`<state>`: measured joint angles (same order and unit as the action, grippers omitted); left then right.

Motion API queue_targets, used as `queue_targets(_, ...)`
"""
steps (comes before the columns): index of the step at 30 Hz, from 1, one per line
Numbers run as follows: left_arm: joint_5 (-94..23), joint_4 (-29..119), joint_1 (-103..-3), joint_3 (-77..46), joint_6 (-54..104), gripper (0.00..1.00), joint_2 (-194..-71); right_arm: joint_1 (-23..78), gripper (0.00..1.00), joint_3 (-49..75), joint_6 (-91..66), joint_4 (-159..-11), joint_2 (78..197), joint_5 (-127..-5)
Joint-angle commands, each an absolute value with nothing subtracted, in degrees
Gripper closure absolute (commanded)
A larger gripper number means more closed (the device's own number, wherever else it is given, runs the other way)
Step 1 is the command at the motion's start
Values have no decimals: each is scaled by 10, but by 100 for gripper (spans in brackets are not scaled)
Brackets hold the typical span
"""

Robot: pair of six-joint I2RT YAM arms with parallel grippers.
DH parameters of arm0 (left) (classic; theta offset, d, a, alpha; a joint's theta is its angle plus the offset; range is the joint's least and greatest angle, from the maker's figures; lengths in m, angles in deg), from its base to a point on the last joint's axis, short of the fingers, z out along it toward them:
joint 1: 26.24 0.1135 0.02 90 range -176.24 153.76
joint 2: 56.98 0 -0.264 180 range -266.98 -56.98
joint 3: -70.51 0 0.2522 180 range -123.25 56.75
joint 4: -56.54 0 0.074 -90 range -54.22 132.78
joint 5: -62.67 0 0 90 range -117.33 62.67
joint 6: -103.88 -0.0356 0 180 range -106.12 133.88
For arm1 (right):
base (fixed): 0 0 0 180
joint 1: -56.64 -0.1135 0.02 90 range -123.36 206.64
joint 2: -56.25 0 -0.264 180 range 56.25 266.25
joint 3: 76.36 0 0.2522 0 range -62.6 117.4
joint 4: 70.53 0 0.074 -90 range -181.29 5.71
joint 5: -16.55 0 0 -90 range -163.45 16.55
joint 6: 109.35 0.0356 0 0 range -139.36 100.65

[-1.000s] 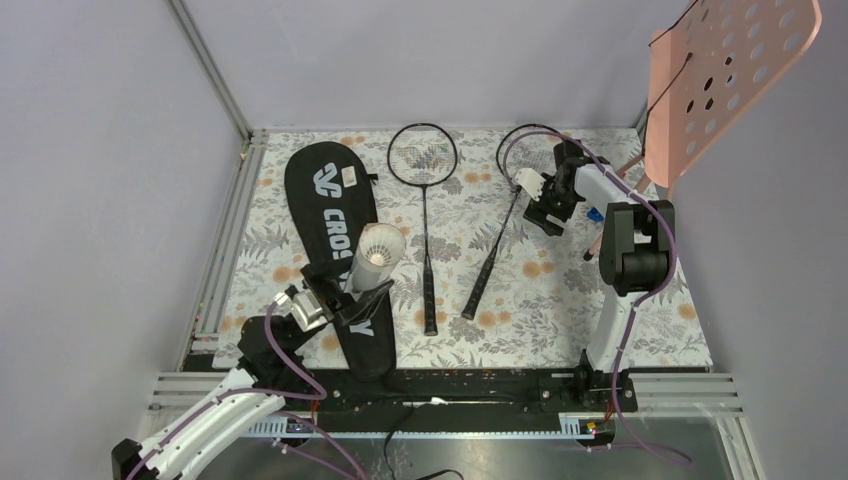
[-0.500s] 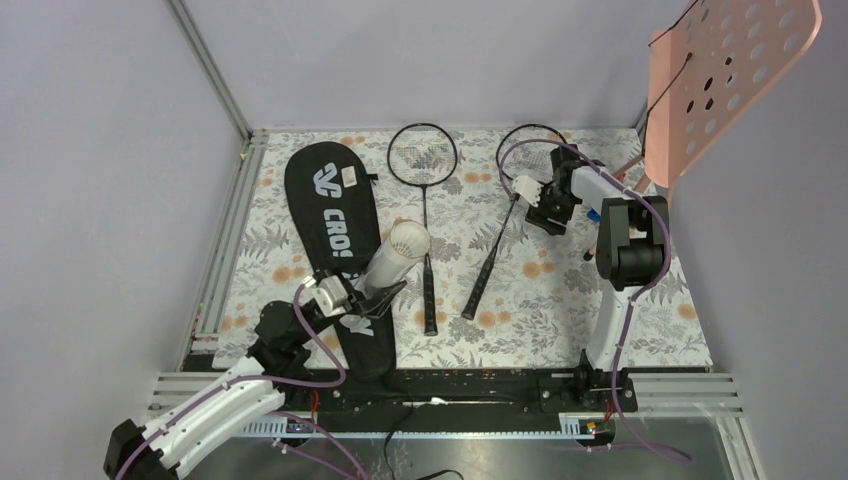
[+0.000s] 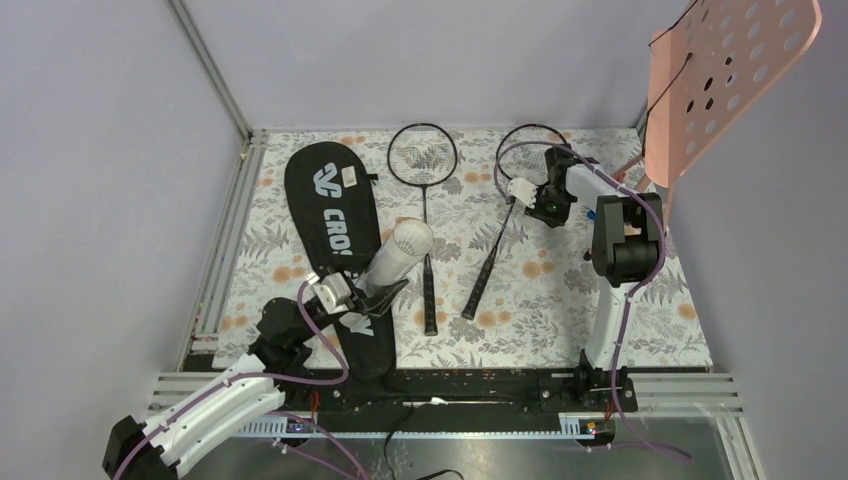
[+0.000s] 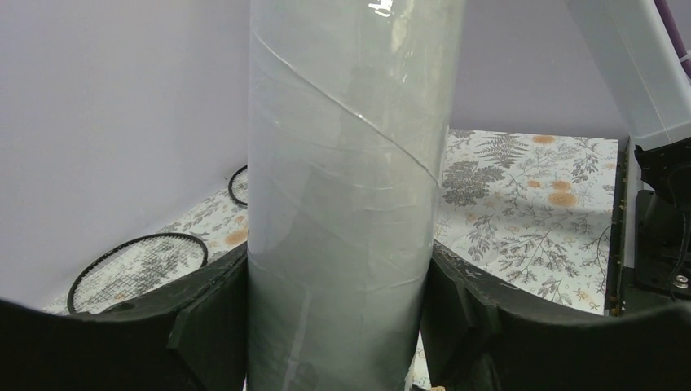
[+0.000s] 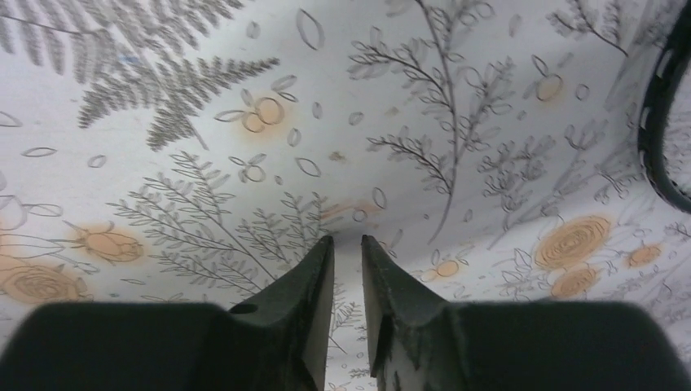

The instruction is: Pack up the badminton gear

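My left gripper [image 3: 368,296] is shut on the lower part of the long white tube [image 3: 396,257], which leans up and to the right over the black CROSSWAY bag [image 3: 322,205]. In the left wrist view the tube [image 4: 342,204] fills the space between both fingers of that gripper [image 4: 336,261]. Two black rackets lie on the cloth, one in the middle [image 3: 424,160] and one to the right [image 3: 490,255]. My right gripper [image 3: 546,208] hovers by the right racket's head. Its jaws [image 5: 348,242] stand a narrow gap apart with only cloth between them. The racket's rim [image 5: 656,138] shows at the right edge. A shuttlecock shows at the tube's top end.
A pink perforated board [image 3: 730,70] stands on a stand at the back right corner. An aluminium rail [image 3: 225,250] runs along the left side of the floral cloth [image 3: 560,290]. Grey walls close the cell on three sides.
The right gripper's jaws have closed from wide to a narrow gap, and it has shifted slightly back. The left arm has tipped the tube's top farther right and back.
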<state>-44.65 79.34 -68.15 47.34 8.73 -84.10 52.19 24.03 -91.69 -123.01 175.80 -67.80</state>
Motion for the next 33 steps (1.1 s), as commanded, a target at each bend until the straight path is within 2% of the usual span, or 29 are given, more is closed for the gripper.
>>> queue_targets(1, -457, 834, -682, 441, 79, 36, -838, 501, 76, 248, -937, -1292, 1762, -676)
queue_targets(3, -458, 834, -683, 442, 80, 36, -838, 490, 81, 237, -934, -1307, 1753, -680)
queue_targets(7, -456, 836, -683, 441, 78, 36, -843, 477, 100, 193, -929, -1284, 1718, -679)
queue_targets(18, -455, 828, -683, 437, 74, 36, -850, 471, 98, 160, -927, -1299, 1608, -580)
queue_targets(20, -452, 828, -682, 440, 72, 36, -846, 472, 81, 146, -911, -1268, 1594, -597)
queue_targets(22, -447, 827, -682, 443, 70, 36, -842, 474, 55, 129, -899, -1244, 1579, -613)
queue_targets(23, -441, 827, -682, 444, 69, 36, -839, 475, 46, 120, -894, -1234, 1570, -617)
queue_targets(25, -432, 827, -682, 445, 66, 36, -838, 479, 3, 98, -886, -1214, 1548, -625)
queue_targets(26, -430, 829, -683, 445, 63, 36, -840, 480, 1, 88, -885, -1207, 1538, -627)
queue_targets(33, -423, 863, -682, 416, 33, 36, -912, 485, 0, 69, -901, -1236, 1507, -584)
